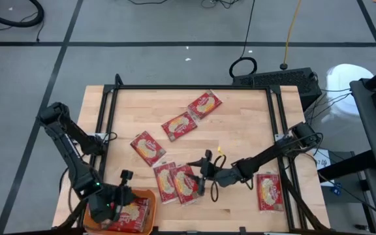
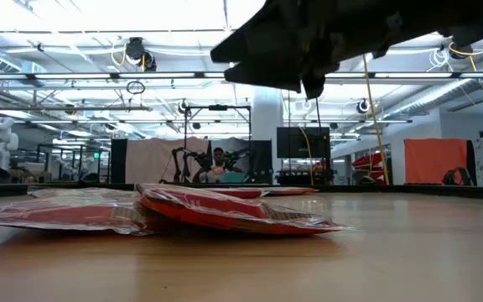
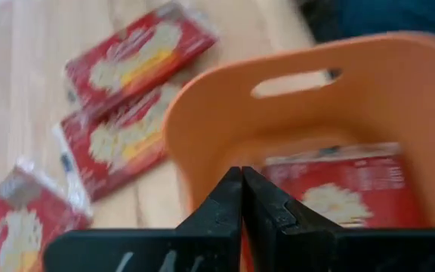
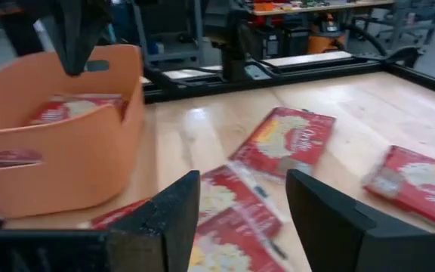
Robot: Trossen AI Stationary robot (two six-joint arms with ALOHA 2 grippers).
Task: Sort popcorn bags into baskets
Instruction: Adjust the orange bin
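The orange basket [image 1: 150, 196] stands at the table's near left corner with red popcorn bags [image 3: 338, 189] lying flat inside. My left gripper [image 1: 124, 186] hangs shut just above the basket's inside [image 3: 242, 177] and holds nothing. Two overlapping bags [image 1: 175, 183] lie flat on the table right of the basket. My right gripper [image 1: 205, 171] hovers open over their right edge, and in its wrist view the fingers [image 4: 240, 219] stand apart above them. The low view shows the right gripper [image 2: 300, 50] well clear of these bags [image 2: 233, 210].
Three more bags lie toward the far side [image 1: 147, 148] [image 1: 178, 125] [image 1: 204, 104]. Another bag [image 1: 268, 192] lies under my right arm by the table's right rail. A black frame [image 1: 188, 87] borders the table. Bare wood [image 1: 247, 130] lies between the bags and the right rail.
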